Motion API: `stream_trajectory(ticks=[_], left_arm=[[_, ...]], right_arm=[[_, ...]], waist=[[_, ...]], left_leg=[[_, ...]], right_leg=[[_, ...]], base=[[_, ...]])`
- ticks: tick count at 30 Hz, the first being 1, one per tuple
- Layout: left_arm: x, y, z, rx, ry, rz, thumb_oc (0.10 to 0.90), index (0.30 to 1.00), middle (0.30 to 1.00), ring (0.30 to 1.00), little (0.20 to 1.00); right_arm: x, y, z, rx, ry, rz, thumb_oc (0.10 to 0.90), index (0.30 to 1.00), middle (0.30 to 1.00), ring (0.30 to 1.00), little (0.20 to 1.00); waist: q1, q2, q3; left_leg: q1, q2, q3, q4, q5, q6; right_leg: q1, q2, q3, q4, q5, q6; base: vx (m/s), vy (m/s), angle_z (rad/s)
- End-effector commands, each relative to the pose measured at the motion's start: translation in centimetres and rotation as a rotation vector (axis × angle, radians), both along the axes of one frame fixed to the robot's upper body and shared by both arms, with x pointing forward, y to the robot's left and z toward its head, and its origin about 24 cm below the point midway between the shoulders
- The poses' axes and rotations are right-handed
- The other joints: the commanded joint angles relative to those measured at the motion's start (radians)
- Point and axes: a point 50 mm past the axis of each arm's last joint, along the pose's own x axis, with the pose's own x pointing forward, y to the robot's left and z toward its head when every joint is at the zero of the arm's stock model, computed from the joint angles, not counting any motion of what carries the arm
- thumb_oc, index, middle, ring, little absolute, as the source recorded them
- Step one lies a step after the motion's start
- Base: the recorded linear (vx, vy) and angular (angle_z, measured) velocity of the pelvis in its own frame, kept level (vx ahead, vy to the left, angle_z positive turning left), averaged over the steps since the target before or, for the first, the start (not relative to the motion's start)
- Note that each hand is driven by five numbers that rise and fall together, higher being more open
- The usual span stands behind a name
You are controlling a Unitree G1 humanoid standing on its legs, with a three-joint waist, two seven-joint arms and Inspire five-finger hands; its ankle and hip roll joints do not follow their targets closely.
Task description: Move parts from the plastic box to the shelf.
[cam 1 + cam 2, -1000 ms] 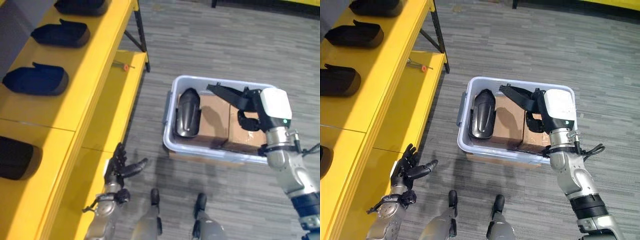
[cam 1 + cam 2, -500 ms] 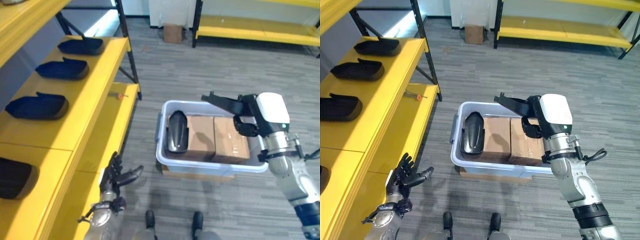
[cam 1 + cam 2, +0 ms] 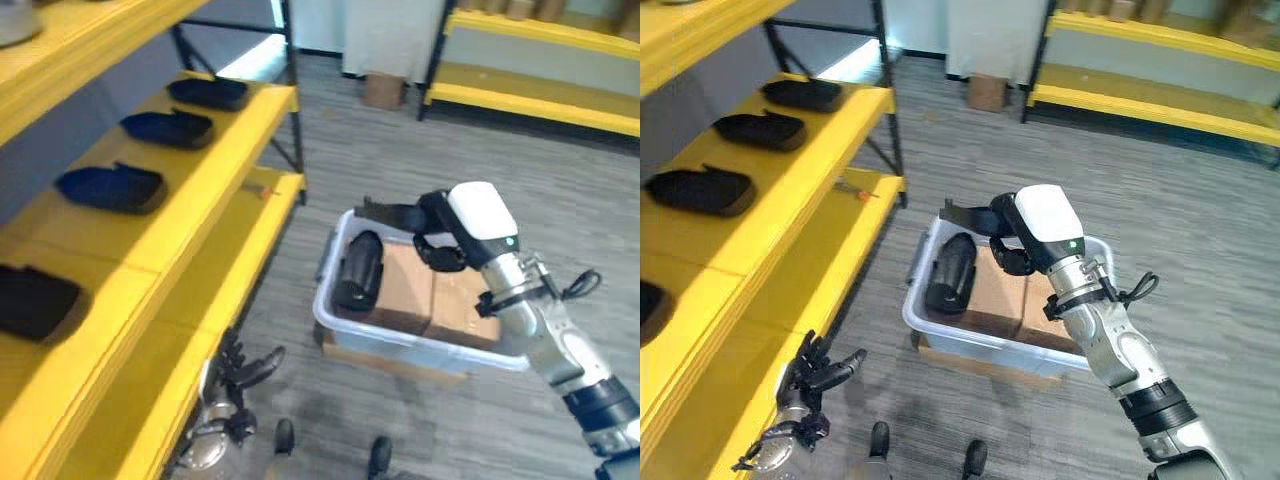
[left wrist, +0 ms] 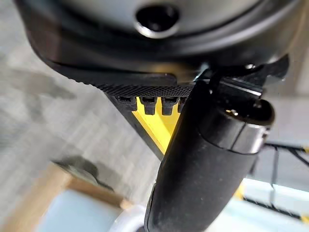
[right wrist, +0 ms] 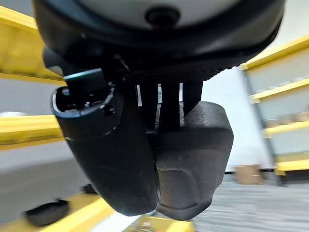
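Shelf [image 3: 190, 190] on left, parts [image 3: 110, 188] in a row on it. Box [image 3: 420, 345] on floor right of shelf; one part [image 3: 358, 270] in its left end, cartons [image 3: 440, 295] beside. Right hand [image 3: 440, 235] above box holding a part [image 5: 193, 154]. Left hand [image 3: 240, 370] low by shelf.

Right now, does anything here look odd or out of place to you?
One small thing: a little tool with an orange tip lies loose on the lower yellow shelf, unlike the black parts lined up on the shelf above. Otherwise the plastic box looks tidy, and the right hand holds a black part.
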Motion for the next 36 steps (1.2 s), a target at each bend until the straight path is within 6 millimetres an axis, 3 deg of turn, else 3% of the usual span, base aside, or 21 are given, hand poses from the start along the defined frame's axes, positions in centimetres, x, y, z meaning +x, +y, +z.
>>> stream_trajectory(ticks=[1,2,3,4,5,6,7,8,10,14,19,20,26,29,31,32,33,34,35,36], left_arm=[[2.7,1.3,3.9,0.052,-0.214,-0.007,0.9,1.0,1.0,1.0,1.0],[2.4,1.4,3.8,0.048,-0.212,0.002,0.9,1.0,1.0,1.0,1.0],[2.4,1.4,3.8,0.049,-0.211,0.001,0.9,1.0,1.0,1.0,1.0],[2.9,1.2,4.2,0.057,-0.224,-0.031,0.9,1.0,1.0,1.0,1.0],[3.2,1.0,4.5,0.057,-0.239,-0.049,0.9,1.0,1.0,1.0,1.0],[3.5,0.7,4.9,0.056,-0.255,-0.079,0.9,1.0,1.0,1.0,1.0],[3.4,0.6,4.9,0.055,-0.253,-0.081,0.9,1.0,1.0,1.0,1.0],[3.6,0.5,5.0,0.06,-0.257,-0.095,0.9,1.0,1.0,1.0,1.0],[3.8,0.1,5.1,0.067,-0.259,-0.125,0.9,1.0,1.0,1.0,1.0],[3.7,1.2,5.7,0.147,-0.267,-0.124,0.9,1.0,1.0,1.0,1.0],[3.1,2.3,5.7,0.178,-0.255,-0.076,0.9,1.0,1.0,1.0,1.0],[2.6,2.7,5.5,0.189,-0.242,-0.057,0.9,1.0,1.0,1.0,1.0],[1.8,3.5,5.4,0.211,-0.228,-0.026,0.9,1.0,1.0,1.0,1.0],[1.4,3.8,5.3,0.233,-0.214,-0.019,0.9,1.0,1.0,1.0,1.0],[1.7,3.7,5.4,0.257,-0.215,-0.04,0.9,1.0,1.0,1.0,1.0],[1.8,3.7,5.4,0.257,-0.215,-0.04,0.9,1.0,1.0,1.0,1.0],[1.9,3.6,5.5,0.265,-0.216,-0.047,0.9,1.0,1.0,1.0,1.0],[2.2,3.4,5.4,0.267,-0.215,-0.06,0.9,1.0,1.0,1.0,1.0],[2.3,3.1,5.3,0.264,-0.215,-0.069,0.9,1.0,1.0,1.0,1.0],[2.4,3.1,5.3,0.263,-0.215,-0.071,0.9,1.0,1.0,1.0,1.0]], right_arm=[[-0.8,0.1,8.0,0.103,-0.404,0.028,0.4,0.3,0.3,0.3,0.3],[-1.2,-0.5,7.4,0.107,-0.388,0.005,0.4,0.3,0.3,0.3,0.3],[-1.2,-0.5,7.3,0.108,-0.387,0.004,0.4,0.3,0.3,0.3,0.3],[-1.4,-1.4,6.4,0.12,-0.355,-0.03,0.4,0.3,0.3,0.3,0.3],[-1.5,-1.7,6.1,0.125,-0.346,-0.043,0.4,0.3,0.3,0.3,0.3],[-1.8,-2.1,5.7,0.133,-0.333,-0.061,0.4,0.3,0.3,0.3,0.3],[-1.8,-2.1,5.7,0.132,-0.331,-0.061,0.4,0.3,0.3,0.3,0.3],[-2.1,-2.6,5.8,0.137,-0.346,-0.083,0.4,0.3,0.3,0.3,0.3],[-2.2,-3.2,5.5,0.132,-0.339,-0.117,0.4,0.3,0.3,0.3,0.3],[-2.1,-3.3,4.9,0.162,-0.321,-0.146,0.4,0.3,0.3,0.3,0.3],[-1.8,-2.7,4.3,0.18,-0.288,-0.134,0.4,0.3,0.3,0.3,0.3],[-1.6,-2.4,3.9,0.187,-0.265,-0.128,0.4,0.3,0.3,0.3,0.3],[-1.2,-1.5,3.6,0.19,-0.249,-0.108,0.4,0.3,0.3,0.3,0.3],[-1.2,-1.2,3.2,0.188,-0.232,-0.105,0.4,0.3,0.3,0.3,0.3],[-1.3,-1.3,2.7,0.18,-0.214,-0.113,0.4,0.3,0.3,0.3,0.3],[-1.3,-1.3,2.7,0.18,-0.214,-0.114,0.4,0.3,0.3,0.3,0.3],[-1.5,-1.5,2.5,0.177,-0.204,-0.118,0.4,0.3,0.3,0.3,0.3],[-1.9,-2.1,2.3,0.17,-0.203,-0.128,0.4,0.3,0.3,0.3,0.3],[-2.3,-2.3,2.2,0.174,-0.202,-0.129,0.4,0.3,0.3,0.3,0.3],[-2.3,-2.3,2.2,0.174,-0.202,-0.13,0.4,0.3,0.3,0.3,0.3]], waist=[[-0.024,-0.066,-0.04],[-0.026,-0.07,-0.042],[-0.026,-0.071,-0.042],[-0.029,-0.077,-0.046],[-0.032,-0.08,-0.049],[-0.044,-0.075,-0.061],[-0.046,-0.076,-0.062],[-0.061,-0.073,-0.074],[-0.063,-0.063,-0.084],[-0.051,-0.085,-0.091],[-0.024,-0.112,-0.109],[-0.008,-0.133,-0.124],[0.031,-0.161,-0.138],[0.037,-0.167,-0.136],[0.011,-0.163,-0.124],[0.015,-0.166,-0.127],[-0.007,-0.162,-0.12],[-0.046,-0.144,-0.103],[-0.056,-0.137,-0.097],[-0.055,-0.136,-0.098]], left_leg=[[0.037,0.11,0.111,-0.002,0.331,-0.129],[0.069,0.139,0.124,0.068,0.299,-0.127],[0.067,0.14,0.121,0.076,0.294,-0.127],[0.107,0.15,0.119,0.169,0.23,-0.112],[0.121,0.144,0.108,0.195,0.194,-0.104],[0.155,0.109,0.097,0.17,0.09,-0.088],[0.159,0.104,0.098,0.167,0.084,-0.083],[0.171,0.085,0.134,0.129,0.039,-0.065],[0.18,0.044,0.144,0.101,0.007,-0.052],[0.212,-0.05,0.123,0.064,-0.041,-0.003],[0.221,-0.122,0.097,0.027,-0.064,0.029],[0.221,-0.152,0.079,0.011,-0.07,0.042],[0.213,-0.217,0.042,0.02,-0.105,0.082],[0.219,-0.246,0.025,0.027,-0.119,0.104],[0.225,-0.275,0.013,0.014,-0.102,0.131],[0.224,-0.279,0.018,0.01,-0.1,0.133],[0.229,-0.285,0.0,-0.001,-0.091,0.138],[0.24,-0.287,-0.043,-0.012,-0.075,0.146],[0.245,-0.291,-0.054,-0.018,-0.072,0.149],[0.242,-0.29,-0.054,-0.019,-0.068,0.147]], right_leg=[[-0.011,-0.086,-0.013,0.1,-0.121,0.088],[-0.004,-0.099,-0.042,0.112,-0.12,0.08],[-0.001,-0.099,-0.043,0.113,-0.122,0.08],[0.005,-0.137,-0.109,0.14,-0.128,0.075],[0.006,-0.154,-0.131,0.156,-0.127,0.079],[0.01,-0.188,-0.17,0.187,-0.125,0.098],[0.012,-0.194,-0.172,0.192,-0.125,0.103],[0.013,-0.22,-0.193,0.209,-0.113,0.12],[0.014,-0.268,-0.217,0.244,-0.093,0.14],[0.029,-0.36,-0.207,0.271,-0.019,0.202],[0.048,-0.411,-0.216,0.248,0.055,0.246],[0.065,-0.428,-0.232,0.226,0.095,0.263],[0.087,-0.472,-0.242,0.212,0.172,0.281],[0.08,-0.494,-0.203,0.237,0.2,0.281],[0.041,-0.491,-0.095,0.298,0.213,0.258],[0.03,-0.496,-0.086,0.307,0.211,0.259],[-0.003,-0.457,0.012,0.333,0.2,0.244],[-0.07,-0.352,0.153,0.381,0.143,0.205],[-0.101,-0.302,0.177,0.401,0.1,0.187],[-0.104,-0.301,0.176,0.402,0.101,0.183]], base=[[-0.05,-0.033,2.03],[-0.04,0.004,1.28],[-0.11,0.075,1.3],[-0.1,0.122,0.74],[-0.11,0.229,1.35],[-0.01,0.18,1.24],[0.01,0.237,1.59],[0.03,0.234,1.13],[0.04,0.365,1.18],[0.06,0.349,0.52],[0.03,0.218,0.18],[0.06,0.266,0.51],[0.03,0.171,0.25],[0.02,0.216,0.25],[-0.03,0.242,0.19],[-0.04,0.242,0.36],[0.01,0.195,0.72],[0.02,0.236,0.71],[0.01,0.157,0.4],[0.02,0.069,0.42]])
